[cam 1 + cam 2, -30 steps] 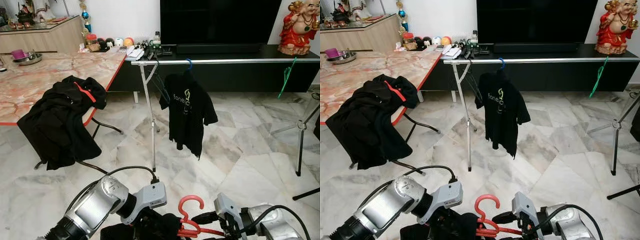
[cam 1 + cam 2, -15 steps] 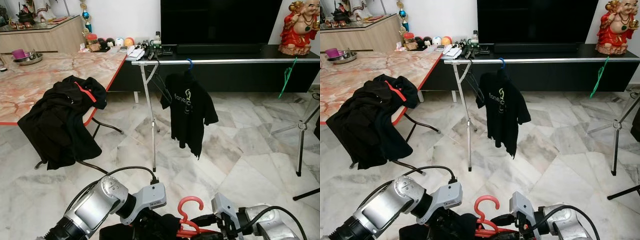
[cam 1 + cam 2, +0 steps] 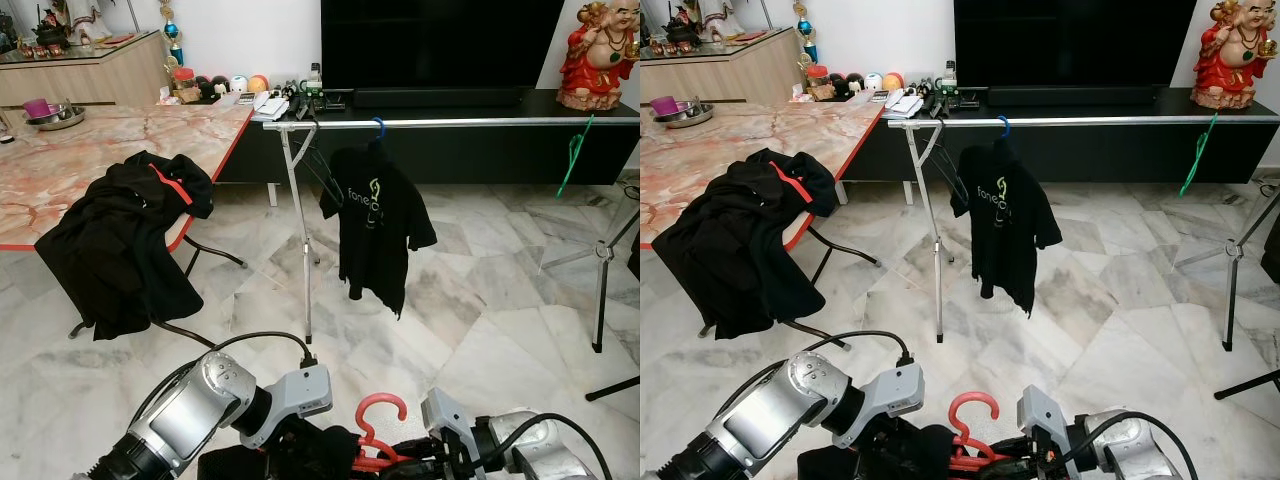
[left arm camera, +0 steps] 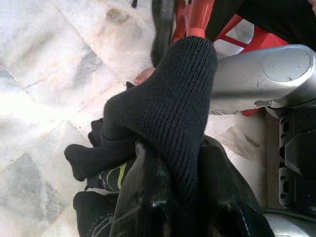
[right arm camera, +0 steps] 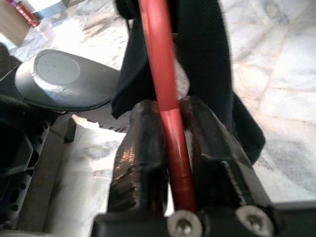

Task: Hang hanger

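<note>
Fingers (image 5: 143, 163) of the right gripper (image 5: 170, 148) clench a bar of the red hanger (image 3: 378, 430), low at the front of the head views; the left gripper (image 4: 170, 187) pinches a fold of the black knit garment (image 4: 168, 113) that hangs on it, both close before the robot's body and well short of the rail. A marble floor (image 3: 480, 330) spreads ahead, with a marble table (image 3: 110, 150) at the left and a black jacket (image 3: 120, 240) draped over its edge. Beyond stands the rail (image 3: 450, 123), carrying a black T-shirt (image 3: 375, 225) on a blue hanger hook (image 3: 379, 126) and, further right, a bare green hanger (image 3: 572, 155). A red figurine (image 3: 600, 55) sits on the black cabinet (image 3: 450, 150) behind.
</note>
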### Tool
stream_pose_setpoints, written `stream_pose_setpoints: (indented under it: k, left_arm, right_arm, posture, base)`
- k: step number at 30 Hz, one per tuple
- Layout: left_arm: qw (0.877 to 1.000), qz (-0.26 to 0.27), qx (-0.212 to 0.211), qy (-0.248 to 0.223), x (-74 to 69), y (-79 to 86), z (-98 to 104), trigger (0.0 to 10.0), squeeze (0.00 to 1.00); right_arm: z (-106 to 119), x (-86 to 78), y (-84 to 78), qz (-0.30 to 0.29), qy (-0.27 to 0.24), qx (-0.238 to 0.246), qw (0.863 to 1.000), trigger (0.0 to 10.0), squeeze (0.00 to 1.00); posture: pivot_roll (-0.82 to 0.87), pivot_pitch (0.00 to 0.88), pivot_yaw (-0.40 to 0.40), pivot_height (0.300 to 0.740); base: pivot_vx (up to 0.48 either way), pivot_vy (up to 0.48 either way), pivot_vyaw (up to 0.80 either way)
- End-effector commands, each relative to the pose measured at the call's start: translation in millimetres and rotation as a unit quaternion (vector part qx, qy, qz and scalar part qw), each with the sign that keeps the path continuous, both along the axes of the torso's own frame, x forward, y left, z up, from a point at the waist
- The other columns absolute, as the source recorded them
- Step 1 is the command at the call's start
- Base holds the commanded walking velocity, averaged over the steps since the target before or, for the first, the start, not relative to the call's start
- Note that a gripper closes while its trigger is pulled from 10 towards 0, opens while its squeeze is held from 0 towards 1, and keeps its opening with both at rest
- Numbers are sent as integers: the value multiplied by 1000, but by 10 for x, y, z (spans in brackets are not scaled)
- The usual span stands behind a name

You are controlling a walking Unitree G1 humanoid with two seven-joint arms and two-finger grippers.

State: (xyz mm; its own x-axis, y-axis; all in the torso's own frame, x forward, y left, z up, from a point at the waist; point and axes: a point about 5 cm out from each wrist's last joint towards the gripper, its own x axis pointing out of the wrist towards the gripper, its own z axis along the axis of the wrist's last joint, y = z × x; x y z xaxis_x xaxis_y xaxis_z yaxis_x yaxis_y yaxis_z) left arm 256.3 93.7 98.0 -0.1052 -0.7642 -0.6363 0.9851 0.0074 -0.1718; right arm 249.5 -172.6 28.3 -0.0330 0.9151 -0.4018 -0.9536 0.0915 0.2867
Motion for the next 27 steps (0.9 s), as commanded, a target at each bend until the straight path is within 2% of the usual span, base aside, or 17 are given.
stream_pose_setpoints:
  k: [1, 7, 11, 27]
  left_arm:
    - [999, -26, -18, -14, -14, -76, 95, 10000, 0]
    - [999, -26, -17, -15, -15, -76, 95, 10000, 0]
    - [997, -11, -9, -71, 83, -89, 85, 10000, 0]
    - [994, -15, -30, -101, 109, -108, 89, 10000, 0]
  right_arm:
    - [22, 42, -3, -15, -8, -2, 1000, 0, 0]
    - [19, 47, -2, -16, -10, -2, 1000, 0, 0]
    - [-66, 53, 78, -33, -26, -21, 999, 0, 0]
    - [-63, 83, 101, -40, -37, -21, 998, 0, 0]
  posture:
    - [88, 0, 25, 740]
    - [87, 0, 26, 740]
    - [98, 0, 22, 740]
    - [100, 0, 17, 740]
  base:
    - [0, 0, 0]
    - [0, 0, 0]
    - [0, 0, 0]
    - [0, 0, 0]
